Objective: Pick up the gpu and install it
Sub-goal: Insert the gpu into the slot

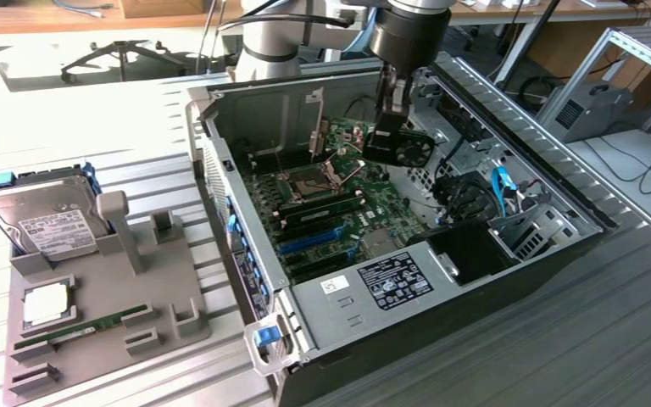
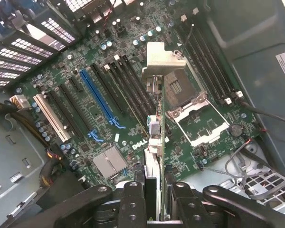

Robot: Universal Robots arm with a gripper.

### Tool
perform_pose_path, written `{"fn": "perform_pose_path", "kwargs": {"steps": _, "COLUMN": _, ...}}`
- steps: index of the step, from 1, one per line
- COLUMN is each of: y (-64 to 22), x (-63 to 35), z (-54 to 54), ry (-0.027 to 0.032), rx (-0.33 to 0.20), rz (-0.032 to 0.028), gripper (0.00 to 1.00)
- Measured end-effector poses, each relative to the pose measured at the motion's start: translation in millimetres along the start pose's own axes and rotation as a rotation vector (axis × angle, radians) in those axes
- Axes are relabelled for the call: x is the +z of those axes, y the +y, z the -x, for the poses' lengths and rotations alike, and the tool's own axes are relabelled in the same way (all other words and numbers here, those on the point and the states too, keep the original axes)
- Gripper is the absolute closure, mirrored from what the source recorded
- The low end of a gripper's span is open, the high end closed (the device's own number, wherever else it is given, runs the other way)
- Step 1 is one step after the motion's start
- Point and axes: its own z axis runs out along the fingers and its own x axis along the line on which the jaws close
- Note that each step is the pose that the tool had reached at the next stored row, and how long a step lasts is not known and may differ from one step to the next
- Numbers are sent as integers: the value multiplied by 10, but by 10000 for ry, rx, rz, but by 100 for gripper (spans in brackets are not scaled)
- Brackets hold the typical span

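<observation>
Well, the pickup is done, but the install is not.
My pincer [image 1: 390, 125] is clenched on the gpu [image 1: 400, 147], which hangs inside the open case [image 1: 264, 106] above the motherboard [image 1: 331, 216], at about 2 o'clock from the CPU socket [image 1: 308, 182] in the exterior view. Seen from the wrist, the card [image 2: 155, 142] stands edge-on, apart from the blue slot [image 2: 97, 97]. I judge it is not yet seated in any slot.

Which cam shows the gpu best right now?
Exterior view: the gpu, held in the claw over the open case, shows its black fan face. The wrist view has it edge-on, a thin strip ending in the silver bracket, above the motherboard.
</observation>
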Motion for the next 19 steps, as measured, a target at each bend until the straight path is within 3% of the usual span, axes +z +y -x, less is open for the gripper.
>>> {"fn": "perform_pose_path", "kwargs": {"steps": 19, "y": 0, "x": 0, "z": 0, "ry": -30, "rx": -1102, "rz": -14, "gripper": 74}}
